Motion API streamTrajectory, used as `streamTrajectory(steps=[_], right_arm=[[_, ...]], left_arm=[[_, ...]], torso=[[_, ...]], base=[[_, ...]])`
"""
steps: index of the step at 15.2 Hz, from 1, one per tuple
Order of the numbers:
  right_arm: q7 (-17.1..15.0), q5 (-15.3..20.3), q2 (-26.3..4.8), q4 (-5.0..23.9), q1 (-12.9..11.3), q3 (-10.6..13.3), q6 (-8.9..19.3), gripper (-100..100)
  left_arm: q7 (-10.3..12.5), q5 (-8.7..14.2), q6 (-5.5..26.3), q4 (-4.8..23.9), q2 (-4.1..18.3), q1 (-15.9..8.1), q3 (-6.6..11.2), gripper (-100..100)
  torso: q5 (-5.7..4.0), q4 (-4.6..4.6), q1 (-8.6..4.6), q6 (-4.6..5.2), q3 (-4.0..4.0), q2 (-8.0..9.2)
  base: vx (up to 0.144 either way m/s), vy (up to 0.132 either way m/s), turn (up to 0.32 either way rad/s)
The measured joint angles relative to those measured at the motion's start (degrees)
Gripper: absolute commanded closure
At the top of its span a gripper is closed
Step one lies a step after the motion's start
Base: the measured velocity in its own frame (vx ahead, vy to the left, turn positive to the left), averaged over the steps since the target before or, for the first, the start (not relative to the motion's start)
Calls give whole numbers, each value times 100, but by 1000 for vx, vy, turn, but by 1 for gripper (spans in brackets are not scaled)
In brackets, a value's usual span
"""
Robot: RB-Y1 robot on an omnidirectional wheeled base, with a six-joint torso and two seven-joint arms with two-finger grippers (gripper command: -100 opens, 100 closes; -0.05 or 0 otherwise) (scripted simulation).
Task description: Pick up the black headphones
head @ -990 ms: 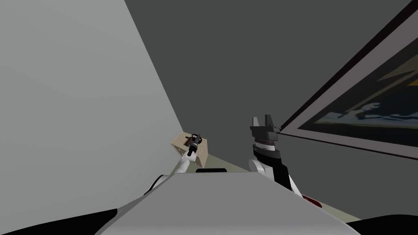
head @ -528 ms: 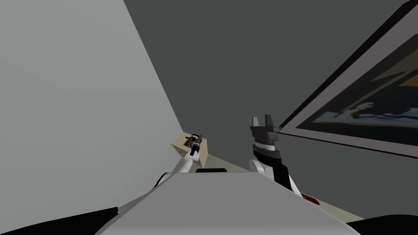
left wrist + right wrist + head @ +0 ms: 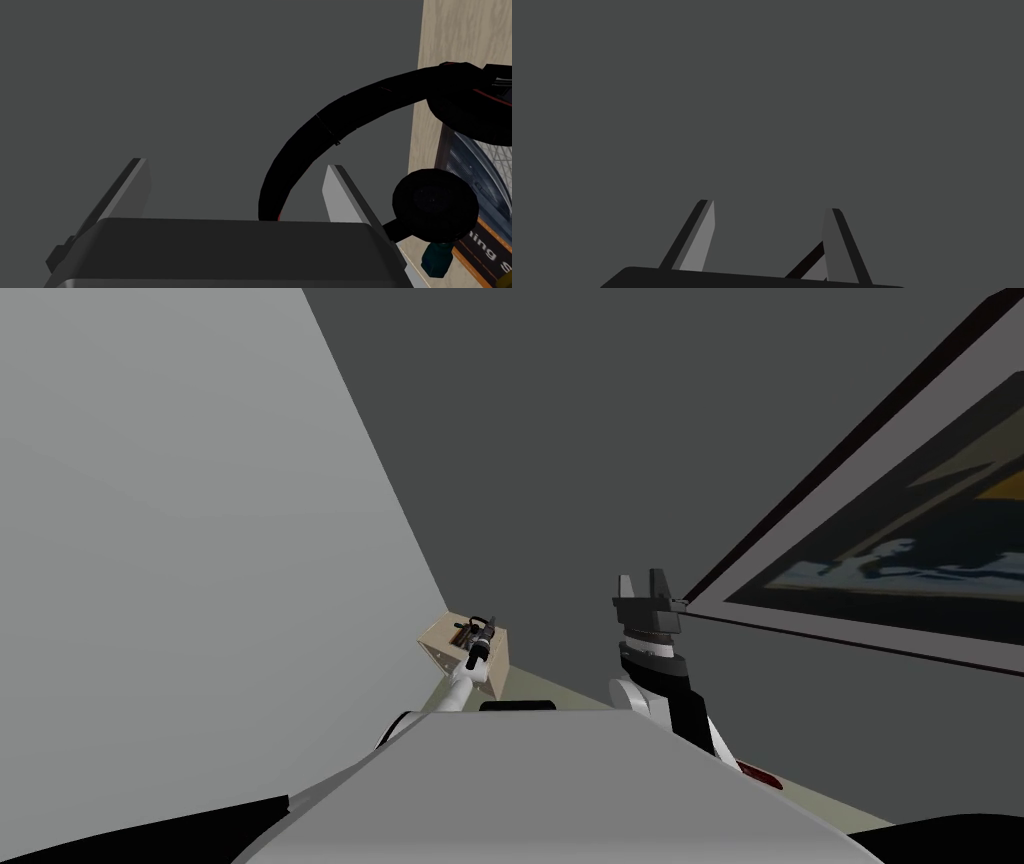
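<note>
Left gripper (image 3: 237,163) wide open, holding nothing. Headphones (image 3: 320,124) band runs between its fingers, hugging one finger, earcups beyond that finger on the table (image 3: 465,30). Best to centre the band before closing. Right gripper (image 3: 770,205) open, empty.

Open passage at the black headphones (image 3: 320,125): their band arcs between the spread fingers of the left gripper (image 3: 237,163), nearer one finger. The gap on the band's other side stands free before a dark grey wall (image 3: 175,75). Beyond the band, an ear cup (image 3: 434,205), a magazine (image 3: 480,170) and a teal object (image 3: 436,257) crowd the light wooden top (image 3: 460,35).
</note>
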Motion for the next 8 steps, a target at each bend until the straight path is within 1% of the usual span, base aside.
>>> streamTrajectory(steps=[4, 5, 8], right_arm=[[0, 0, 0, 0, 0, 0, 0, 0], [0, 0, 0, 0, 0, 0, 0, 0], [0, 0, 0, 0, 0, 0, 0, 0]], left_arm=[[-181, 129, -99, 265, -31, -171, 173, -100], [-200, 137, -114, 287, -33, -183, 184, 100], [-205, 136, -108, 293, -29, -173, 185, 100]], torso=[[2, 1, 8, 1, 3, 4], [2, 1, 6, 0, 2, 3], [0, 8, -3, 4, 7, 7]], base=[[-10, 20, -55], [0, 0, 0], [-1, 1, 1]])
